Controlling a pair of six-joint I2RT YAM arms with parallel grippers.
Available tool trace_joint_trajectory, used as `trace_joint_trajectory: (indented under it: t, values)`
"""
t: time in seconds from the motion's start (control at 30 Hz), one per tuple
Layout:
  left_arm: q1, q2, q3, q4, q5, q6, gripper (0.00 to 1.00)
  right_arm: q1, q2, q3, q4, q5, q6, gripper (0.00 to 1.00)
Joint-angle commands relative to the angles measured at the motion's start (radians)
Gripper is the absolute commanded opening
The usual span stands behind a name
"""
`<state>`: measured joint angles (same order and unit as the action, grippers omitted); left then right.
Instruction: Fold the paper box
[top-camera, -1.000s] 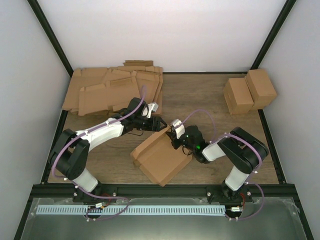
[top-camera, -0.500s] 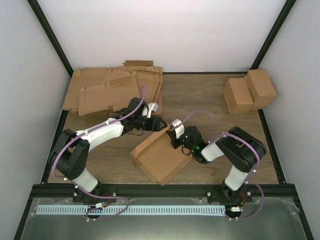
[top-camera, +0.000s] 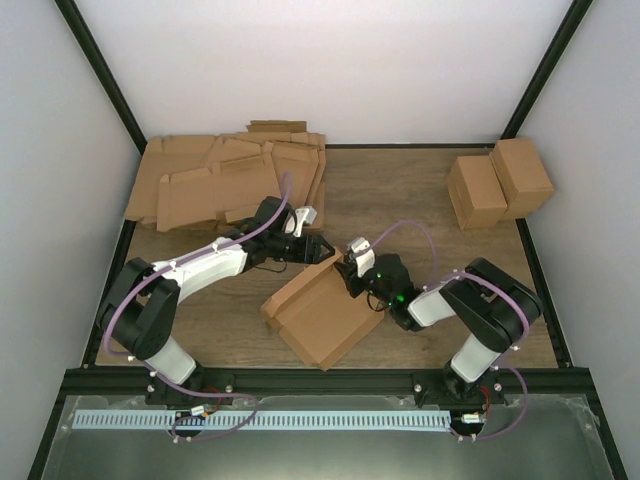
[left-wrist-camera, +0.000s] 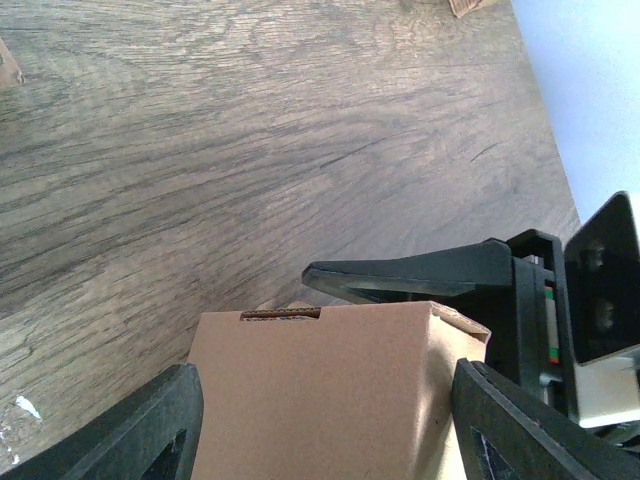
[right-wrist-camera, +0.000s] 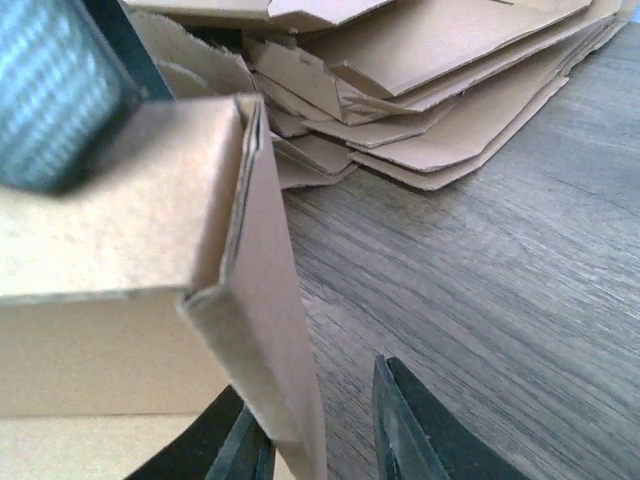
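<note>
The left gripper (left-wrist-camera: 325, 372) is seen with its jaws spread wide, one on each side of an upright wall of the paper box (top-camera: 325, 320). The space between them is filled by the wall, and no clear gap is left on either side in the left wrist view. The right gripper (right-wrist-camera: 318, 392) is set far narrower. A raised side flap is straddled by its jaws, one lying against the cardboard, while a sliver of wood shows before the other. The flap is therefore judged bracketed rather than pinched. In the overhead view both grippers are found at the box's upper right corner, just beside each other.

The box itself is found low in the centre of that view, turned at a slant, part-formed, resting on the tabletop (top-camera: 400, 190).

The step in hand is judged to be the raising and tucking of that corner. It would be done best with the flap pinched near its crease and the neighbouring wall steadied by the left jaws. The turn should be made slowly, so that the cardboard is creased, not torn, and the light box is not dragged.

A wood-grain tabletop is seen throughout. Some flat cardboard sheets (top-camera: 230, 175) are heaped at upper left, and two small cartons (top-camera: 498, 180) are stood at upper right. The scene is closed in by white walls (top-camera: 330, 70) and a black frame (top-camera: 320, 377).
</note>
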<state>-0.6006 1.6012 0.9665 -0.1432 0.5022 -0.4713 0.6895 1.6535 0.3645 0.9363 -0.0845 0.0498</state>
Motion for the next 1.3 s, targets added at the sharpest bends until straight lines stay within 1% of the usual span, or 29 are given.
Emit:
trace_joint_trajectory:
  t: [0.0, 0.4, 0.57, 0.7, 0.83, 0.87, 0.9, 1.0, 1.03, 1.07, 1.2, 1.27]
  values:
    - [-0.001, 0.015, -0.028, -0.055, -0.022, 0.012, 0.7, -0.002, -0.044, -0.007, 0.047, 0.005, 0.004, 0.26]
    - [-0.001, 0.022, -0.029, -0.057, 0.0, 0.009, 0.7, -0.002, -0.103, -0.025, 0.087, -0.02, -0.02, 0.25]
    - [-0.001, 0.025, -0.026, -0.061, 0.009, 0.013, 0.7, -0.002, -0.085, -0.014, 0.121, -0.018, -0.028, 0.16]
    - [-0.001, 0.02, -0.031, -0.059, 0.023, 0.011, 0.7, -0.002, -0.073, -0.02, 0.169, 0.008, -0.004, 0.01]
    - [-0.001, 0.012, -0.034, -0.062, 0.023, 0.019, 0.7, -0.002, -0.074, -0.024, 0.171, 0.012, 0.005, 0.01]
    - [-0.001, 0.005, -0.035, -0.062, 0.021, 0.02, 0.72, -0.001, -0.075, -0.024, 0.163, 0.014, 0.006, 0.01]
    - [-0.001, -0.005, -0.037, -0.061, 0.017, 0.019, 0.76, -0.002, -0.076, -0.025, 0.158, 0.016, 0.008, 0.01]
    - [-0.001, -0.056, -0.032, -0.073, -0.005, 0.023, 0.9, -0.002, -0.089, -0.03, 0.137, 0.025, 0.018, 0.01]
    - [-0.001, -0.082, -0.024, -0.085, -0.019, 0.023, 0.97, -0.001, -0.095, -0.027, 0.123, 0.031, 0.023, 0.01]
    - [-0.001, -0.11, -0.012, -0.104, -0.036, 0.025, 1.0, -0.002, -0.103, -0.025, 0.103, 0.044, 0.032, 0.01]
    - [-0.001, -0.262, 0.057, -0.227, -0.129, 0.051, 1.0, -0.01, -0.176, -0.023, 0.011, 0.105, 0.083, 0.01]
    - [-0.001, -0.331, 0.087, -0.295, -0.17, 0.058, 1.0, -0.031, -0.226, -0.03, -0.028, 0.104, 0.133, 0.01]
